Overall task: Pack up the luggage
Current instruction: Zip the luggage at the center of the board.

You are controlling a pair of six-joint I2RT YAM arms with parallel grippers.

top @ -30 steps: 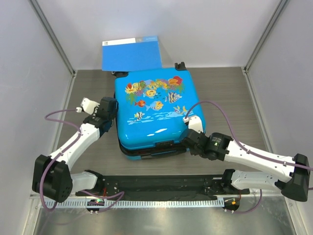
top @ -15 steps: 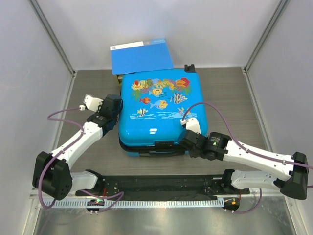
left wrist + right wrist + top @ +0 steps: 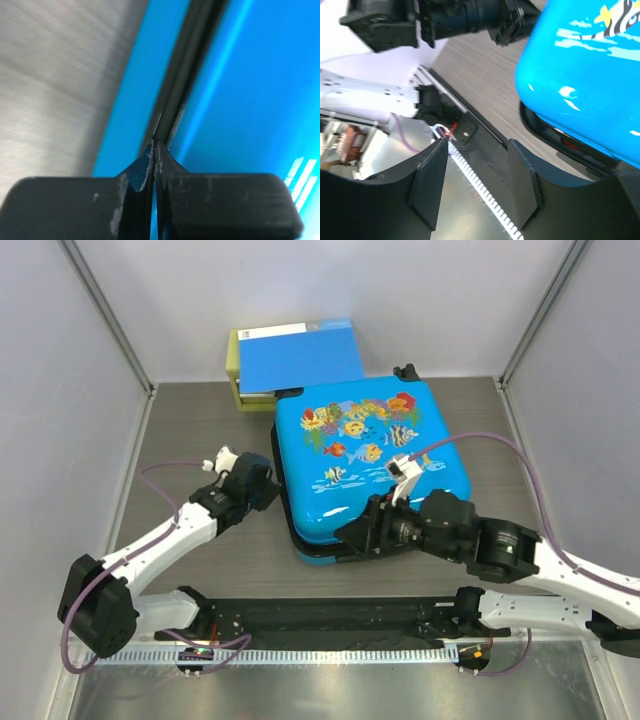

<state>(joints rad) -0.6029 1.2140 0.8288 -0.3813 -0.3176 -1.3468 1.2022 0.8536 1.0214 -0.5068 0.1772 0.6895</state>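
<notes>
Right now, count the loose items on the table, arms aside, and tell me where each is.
3. The luggage lies flat mid-table; a yellow-green box stands at the back edge; a blue folder overlaps it. More may hide behind them.

The left arm (image 3: 165, 540) and the right arm (image 3: 560, 580) are both built of smooth white shell links joined by chunky black motor housings, and each carries a thin purple cable (image 3: 490, 437) ending in a small white connector. The fingers (image 3: 137, 175) of the left gripper (image 3: 154, 146) are black with pale scuffs along their inner edges. Those of the right gripper (image 3: 476, 150) are plain black, flat, wedge-shaped blades.
</notes>
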